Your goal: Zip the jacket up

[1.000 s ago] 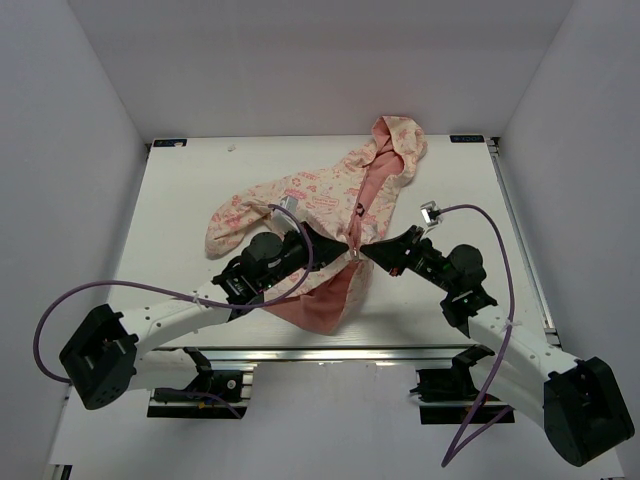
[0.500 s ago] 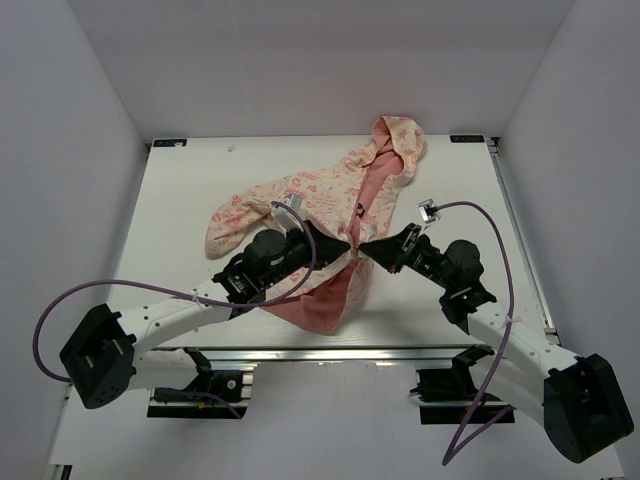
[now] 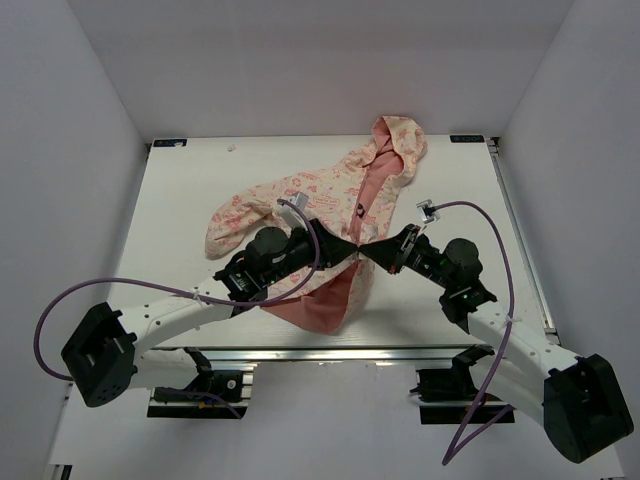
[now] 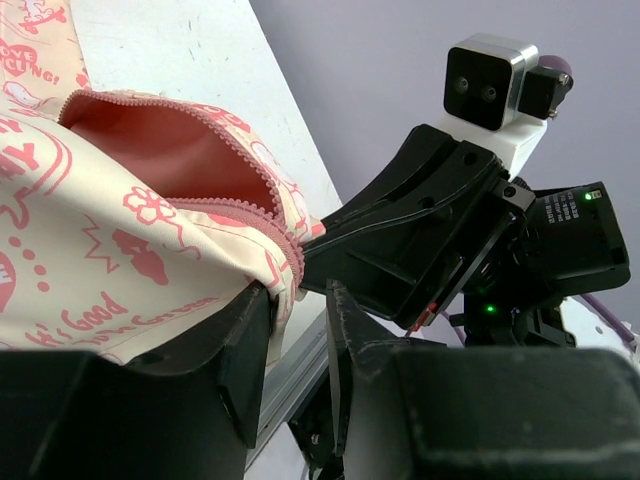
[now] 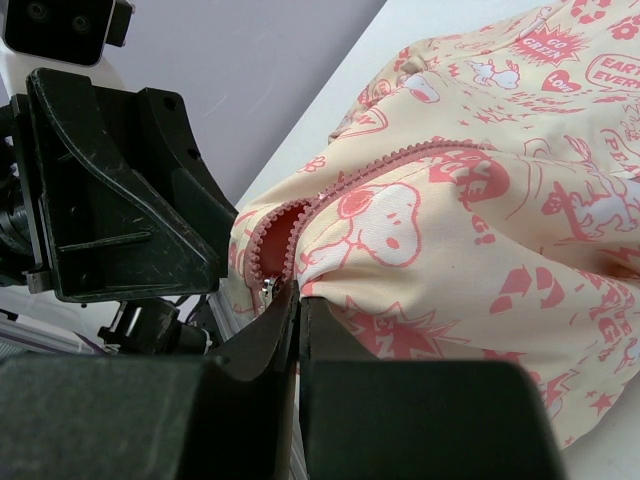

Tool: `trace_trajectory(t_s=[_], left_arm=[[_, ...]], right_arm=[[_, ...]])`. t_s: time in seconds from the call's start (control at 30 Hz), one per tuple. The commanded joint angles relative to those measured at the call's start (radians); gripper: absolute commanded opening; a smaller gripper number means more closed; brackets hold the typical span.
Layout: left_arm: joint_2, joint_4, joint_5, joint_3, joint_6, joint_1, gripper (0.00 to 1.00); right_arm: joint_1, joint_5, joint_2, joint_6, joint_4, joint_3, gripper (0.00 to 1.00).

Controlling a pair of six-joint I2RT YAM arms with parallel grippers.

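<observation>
The jacket point(image 3: 310, 195) lies on the white table, cream with pink print, hood at the far end and salmon lining showing at the near hem. My two grippers meet tip to tip at its lower zipper. The left gripper point(image 3: 350, 246) is open; in the left wrist view the pink zipper edge point(image 4: 288, 255) drapes over the left finger's tip, with a bare gap at the gripper point(image 4: 298, 330). The right gripper point(image 5: 298, 300) is shut on the jacket's zipper edge, right beside the metal slider point(image 5: 267, 290). Above it the teeth point(image 5: 400, 160) are apart.
White walls close in the table point(image 3: 190, 180) on the left, right and far sides. An aluminium rail point(image 3: 330, 352) runs along the near edge between the arm bases. Purple cables point(image 3: 300, 215) loop over both arms.
The left gripper has opened and let go of the zipper edge. Both grippers have shifted slightly away from the bases; the right one stays shut on the fabric.
</observation>
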Motion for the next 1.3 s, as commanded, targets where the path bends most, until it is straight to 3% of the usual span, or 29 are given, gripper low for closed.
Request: trace_trajectory(t_s=[0.0,0.13,0.33,0.43,0.53,0.63,0.67,0.77,0.97,1.27], left_arm=[[0.004,-0.014,0.032,0.041,0.019,-0.007,0.39],[-0.009,-0.026,0.007,0.031,0.016,-0.007,0.30],[-0.016,-0.032,0.010,0.030,0.034,-0.007,0.31],[-0.009,-0.037,0.039,0.041,0.048,-0.007,0.41],[0.000,-0.055,0.047,0.047,0.056,-0.007,0.44],[0.002,-0.066,0.052,0.047,0.057,-0.009,0.32],[0.001,-0.067,0.050,0.047,0.056,-0.009,0.21],[-0.001,-0.074,0.042,0.050,0.053,-0.007,0.00],[-0.018,-0.015,0.042,0.012,0.054,-0.007,0.00],[0.046,-0.101,0.107,0.035,0.088,-0.007,0.00]], right_arm=[[0.005,0.008,-0.025,-0.017,0.029,0.041,0.00],[0.005,0.018,-0.032,-0.025,0.013,0.046,0.00],[0.007,0.016,-0.028,-0.003,0.026,0.046,0.00],[0.007,0.021,-0.026,0.003,0.037,0.050,0.00],[0.007,0.028,-0.029,0.006,0.036,0.059,0.00],[0.007,0.030,-0.031,0.006,0.034,0.065,0.00],[0.007,0.030,-0.032,0.006,0.031,0.065,0.00],[0.007,0.034,-0.037,0.008,0.025,0.065,0.00],[0.007,0.073,-0.048,0.021,0.042,0.062,0.00],[0.007,0.142,-0.012,0.077,0.080,0.125,0.00]])
